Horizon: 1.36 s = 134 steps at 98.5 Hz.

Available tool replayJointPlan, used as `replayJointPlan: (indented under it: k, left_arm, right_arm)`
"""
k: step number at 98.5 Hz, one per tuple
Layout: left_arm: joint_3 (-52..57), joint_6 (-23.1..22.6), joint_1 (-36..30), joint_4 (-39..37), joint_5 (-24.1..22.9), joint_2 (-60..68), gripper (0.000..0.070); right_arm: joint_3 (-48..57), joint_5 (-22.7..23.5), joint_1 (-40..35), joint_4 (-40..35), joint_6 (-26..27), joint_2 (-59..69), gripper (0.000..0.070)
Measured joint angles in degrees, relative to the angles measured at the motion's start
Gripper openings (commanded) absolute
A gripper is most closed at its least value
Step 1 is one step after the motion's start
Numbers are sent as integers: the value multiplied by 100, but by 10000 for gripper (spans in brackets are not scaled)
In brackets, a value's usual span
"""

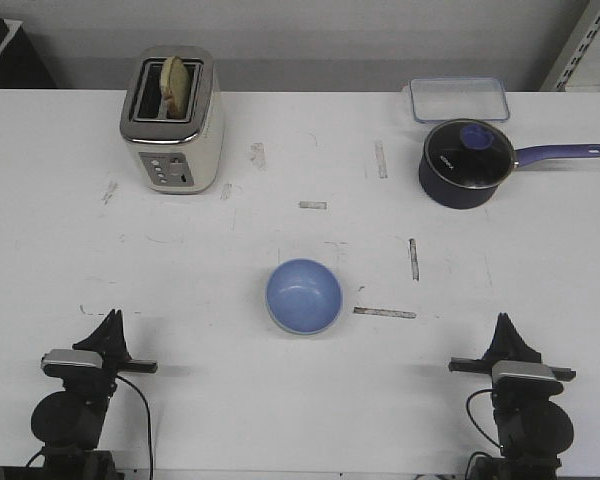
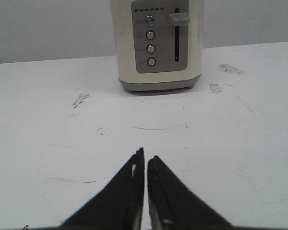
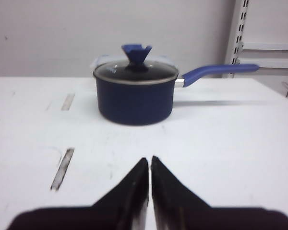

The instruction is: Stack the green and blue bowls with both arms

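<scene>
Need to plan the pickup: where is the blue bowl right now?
In the front view, the blue bowl sits near the table's centre, between both arms, beside a tape strip on its right.

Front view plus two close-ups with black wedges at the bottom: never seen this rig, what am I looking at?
It is a two-armed table robot. The front view looks forward over a white table; the left gripper and right gripper sit at the near edge. The other two pictures come from cameras on each wrist, so the black wedges are the gripper fingers: left, right. Both are closed and hold nothing.

On the table: a cream toaster with bread in one slot, a navy saucepan with a lid and long handle, a clear lidded container behind it, and a blue bowl in the middle. The bowl seems to sit inside a paler one, but only a thin rim shows.
</scene>
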<state>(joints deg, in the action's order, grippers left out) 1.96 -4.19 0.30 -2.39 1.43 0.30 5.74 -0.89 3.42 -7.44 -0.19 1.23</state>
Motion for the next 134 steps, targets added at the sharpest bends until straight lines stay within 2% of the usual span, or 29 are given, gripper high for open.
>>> replayJointPlan:
  k: [10,19,134]
  left_arm:
    - [0,0,0,-4,2,0,1]
    - [0,0,0,2,0,0,1]
    - [0,0,0,0,0,0,1]
  right_arm:
    - [-437,205,-4,267,28,-120,0]
    - [-490,282,-4,31,66,-101,0]
    - [-490,256,-4,85,70,-116,0]
